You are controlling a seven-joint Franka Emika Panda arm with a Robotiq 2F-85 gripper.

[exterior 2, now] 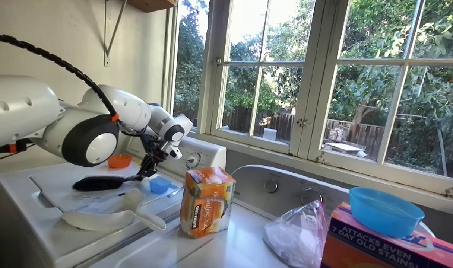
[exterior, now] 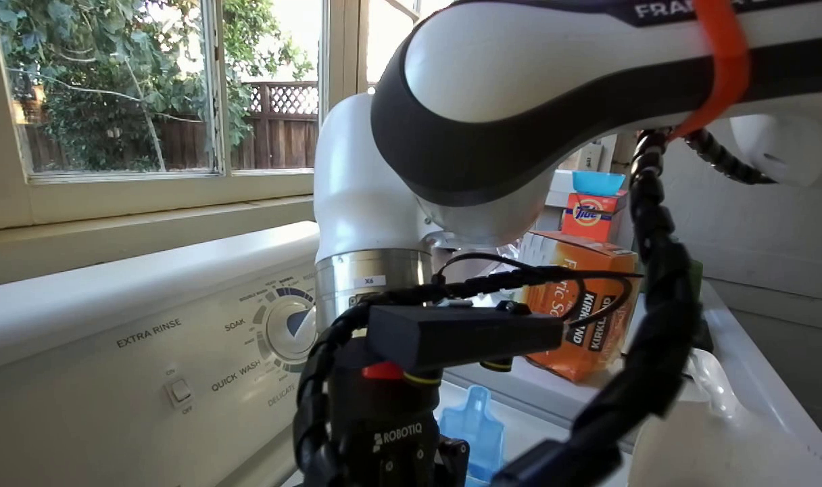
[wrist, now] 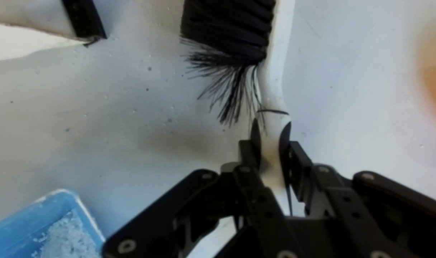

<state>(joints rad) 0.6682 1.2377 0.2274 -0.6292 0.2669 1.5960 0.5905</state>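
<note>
My gripper (wrist: pixel 271 154) is shut on the pale handle of a brush with black bristles (wrist: pixel 230 32). The brush (exterior 2: pixel 98 183) lies roughly level over the white washer lid in an exterior view; I cannot tell whether its bristles touch the lid. A white dustpan (exterior 2: pixel 100 220) rests on the lid beside the brush, and its black-lipped edge (wrist: pixel 35 41) shows in the wrist view. A blue scoop (exterior 2: pixel 159 185) sits near the gripper; in the wrist view the scoop (wrist: pixel 19 225) holds white granules. The fingertips are out of frame in an exterior view with the scoop (exterior: pixel 475 433).
An orange bowl (exterior 2: pixel 119 161) stands at the lid's back. The washer's control panel (exterior: pixel 201 365) rises behind the arm. A Kirkland box (exterior 2: pixel 208 203), a plastic bag (exterior 2: pixel 299 232) and a detergent box (exterior 2: pixel 379 242) bearing a blue bowl (exterior 2: pixel 386 212) stand on the neighbouring machine. Small specks dot the lid.
</note>
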